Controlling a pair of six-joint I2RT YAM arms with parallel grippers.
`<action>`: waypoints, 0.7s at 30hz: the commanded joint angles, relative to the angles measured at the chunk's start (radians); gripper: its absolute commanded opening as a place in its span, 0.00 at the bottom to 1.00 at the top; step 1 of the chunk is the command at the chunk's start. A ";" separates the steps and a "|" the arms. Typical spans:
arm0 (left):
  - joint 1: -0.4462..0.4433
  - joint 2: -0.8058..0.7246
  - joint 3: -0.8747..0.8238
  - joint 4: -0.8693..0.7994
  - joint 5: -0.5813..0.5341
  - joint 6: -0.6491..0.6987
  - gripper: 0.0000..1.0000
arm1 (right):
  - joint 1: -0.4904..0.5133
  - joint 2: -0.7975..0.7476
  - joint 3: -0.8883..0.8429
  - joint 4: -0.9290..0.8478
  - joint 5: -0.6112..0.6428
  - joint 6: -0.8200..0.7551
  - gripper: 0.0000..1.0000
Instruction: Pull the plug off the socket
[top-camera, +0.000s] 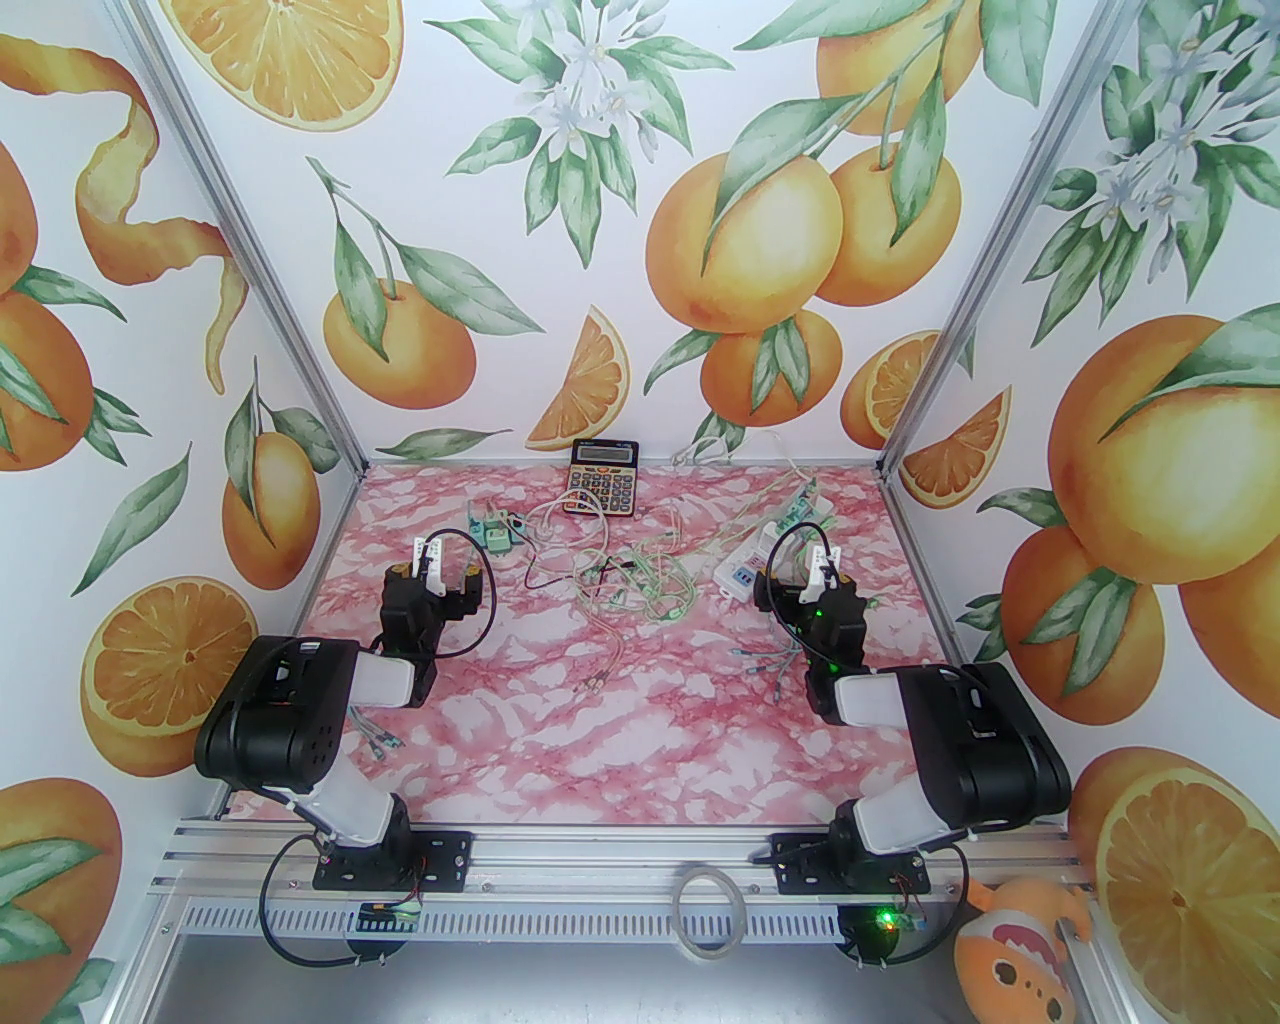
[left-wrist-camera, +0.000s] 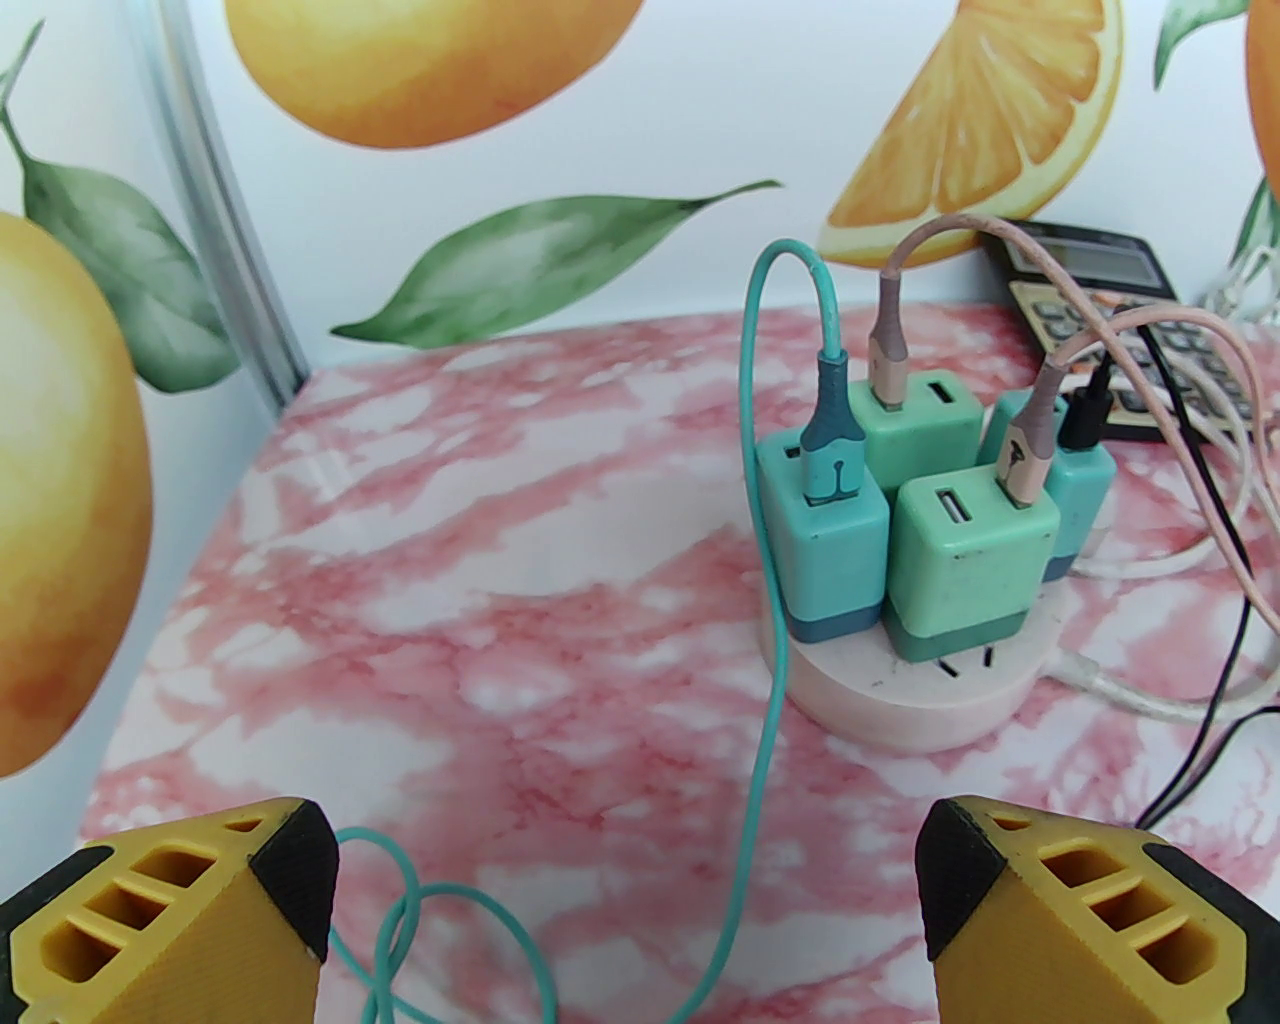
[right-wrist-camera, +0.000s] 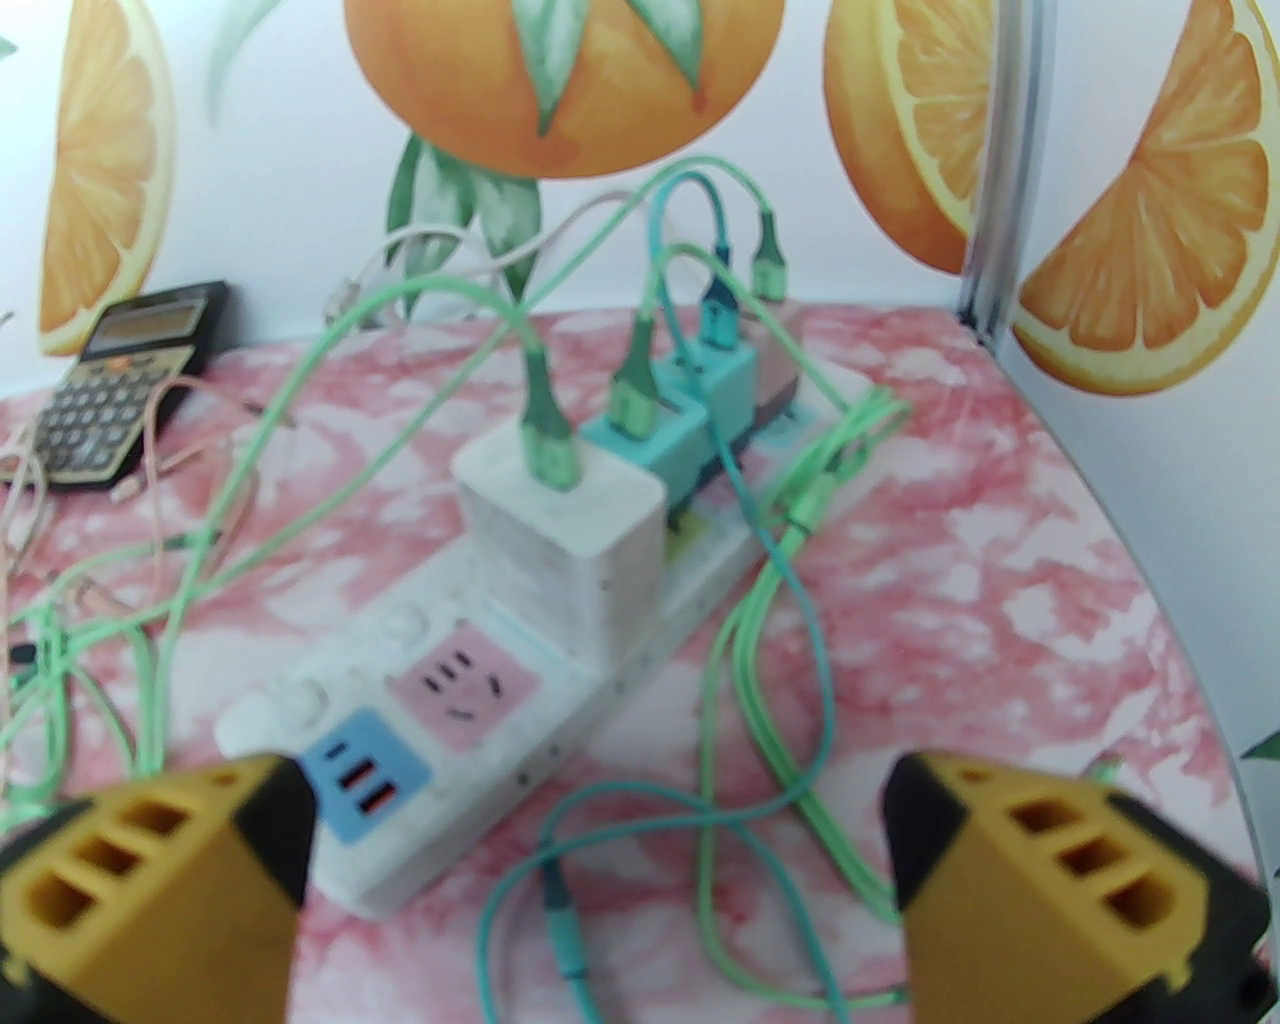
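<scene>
Pink-marbled tabletop, with one arm along each side edge. We see the left gripper with its yellow, black-tipped fingers spread wide and nothing between them. It points at a round, pale socket lying ahead and slightly to its right, well apart from the fingertips.

Four cube plugs stand upright in that socket: a teal plug at the near left, a mint plug at the near right, and two more behind them. Each carries a cable. A teal cable arches from the teal plug and runs down across the table toward the camera.

The right gripper is also wide open and empty, and it faces a white power strip lying diagonally just ahead. A white plug sits in the strip with teal ones behind it, and green cables loop away from them.

We note a calculator at the back wall, between the two outlets.
</scene>
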 joint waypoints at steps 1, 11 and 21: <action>0.004 -0.002 -0.005 0.033 0.011 0.010 1.00 | -0.006 0.008 0.013 -0.001 -0.023 -0.001 1.00; 0.005 0.000 0.000 0.022 0.017 0.005 1.00 | -0.006 0.008 0.013 -0.001 -0.022 0.000 1.00; 0.023 -0.243 0.095 -0.341 -0.143 -0.082 1.00 | -0.005 -0.003 -0.016 0.052 -0.005 0.001 1.00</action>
